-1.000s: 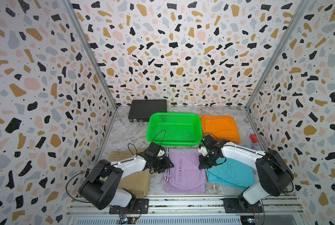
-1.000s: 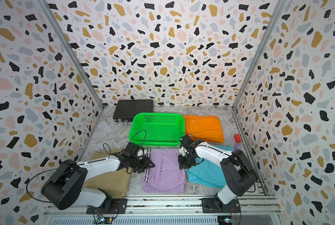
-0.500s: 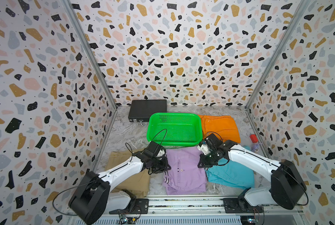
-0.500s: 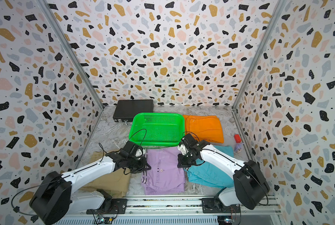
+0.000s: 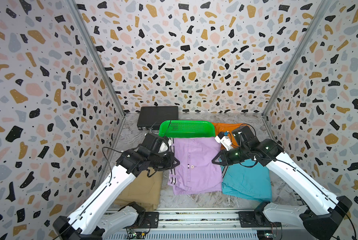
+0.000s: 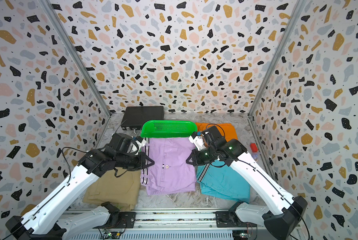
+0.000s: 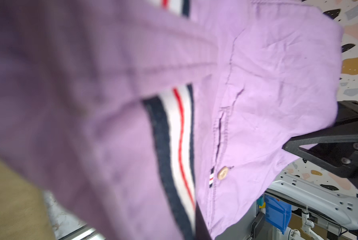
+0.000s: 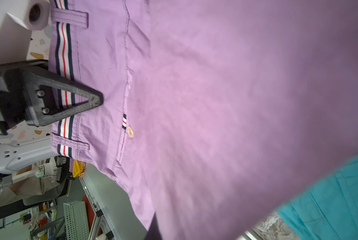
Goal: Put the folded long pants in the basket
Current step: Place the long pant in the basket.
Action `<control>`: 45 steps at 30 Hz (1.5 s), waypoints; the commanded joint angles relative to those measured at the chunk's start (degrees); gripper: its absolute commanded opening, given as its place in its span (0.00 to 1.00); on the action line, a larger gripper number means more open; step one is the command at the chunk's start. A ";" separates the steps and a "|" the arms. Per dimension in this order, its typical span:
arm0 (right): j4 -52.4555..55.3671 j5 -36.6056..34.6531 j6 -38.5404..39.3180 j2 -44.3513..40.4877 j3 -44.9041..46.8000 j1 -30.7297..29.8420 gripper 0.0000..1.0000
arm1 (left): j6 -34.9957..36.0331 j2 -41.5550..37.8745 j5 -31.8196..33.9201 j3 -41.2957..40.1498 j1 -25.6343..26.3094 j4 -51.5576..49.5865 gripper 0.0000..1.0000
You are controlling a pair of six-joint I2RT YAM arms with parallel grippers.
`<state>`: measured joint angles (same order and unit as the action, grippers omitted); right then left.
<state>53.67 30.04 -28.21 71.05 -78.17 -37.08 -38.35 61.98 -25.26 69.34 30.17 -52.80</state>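
Three walls close the space in: a back wall (image 5: 184,62), a left wall (image 5: 38,93) and a right wall (image 5: 330,93). All are white with a terrazzo print of black, ochre, pink and grey chips. Grey metal posts (image 5: 96,56) stand in both back corners. The floor (image 5: 194,200) is pale grey with marble veins. A flat black box (image 5: 157,118) lies at the back left. A metal rail (image 5: 194,217) runs along the front. The light is bright and even.

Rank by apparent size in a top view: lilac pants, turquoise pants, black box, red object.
1. lilac pants, raised nearer the camera, so its lead is unsure
2. turquoise pants, partly covered
3. black box
4. red object
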 commanded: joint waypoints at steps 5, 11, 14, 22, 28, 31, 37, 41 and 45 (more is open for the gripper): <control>0.70 -4.58 5.14 15.11 -17.72 0.07 0.00 | 10.64 14.67 -7.69 16.06 -11.12 -1.43 0.00; 0.74 -5.26 7.42 30.89 -34.96 1.56 0.00 | 14.52 27.71 -12.64 25.81 -20.77 -2.11 0.00; 0.88 -4.21 6.54 37.75 -42.52 3.54 0.00 | 15.82 33.81 -14.00 30.07 -24.17 -2.83 0.00; 0.84 -3.63 6.12 48.41 -47.89 7.74 0.00 | 17.41 48.06 -15.63 39.42 -25.78 -3.63 0.00; 0.90 -4.48 6.49 51.23 -44.74 9.24 0.00 | 17.62 57.04 -15.23 43.82 -25.65 -3.52 0.00; 0.87 -4.92 6.47 52.13 -42.20 9.37 0.00 | 17.66 60.93 -14.90 45.17 -25.60 -3.52 0.00; 0.93 -7.45 7.02 55.26 -39.94 10.61 0.00 | 17.79 68.74 -13.75 47.98 -24.23 -3.54 0.00; 1.46 -8.23 7.19 58.63 -39.87 11.42 0.00 | 17.46 70.04 -9.46 47.59 -23.92 -3.75 0.00; 2.49 -10.43 7.97 61.66 -40.65 11.67 0.00 | 17.16 71.35 -4.46 46.19 -23.51 -3.77 0.00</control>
<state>51.83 23.03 -21.47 132.70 -118.52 -26.04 -21.56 132.90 -35.81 115.28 7.33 -56.93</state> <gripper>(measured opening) 0.077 0.133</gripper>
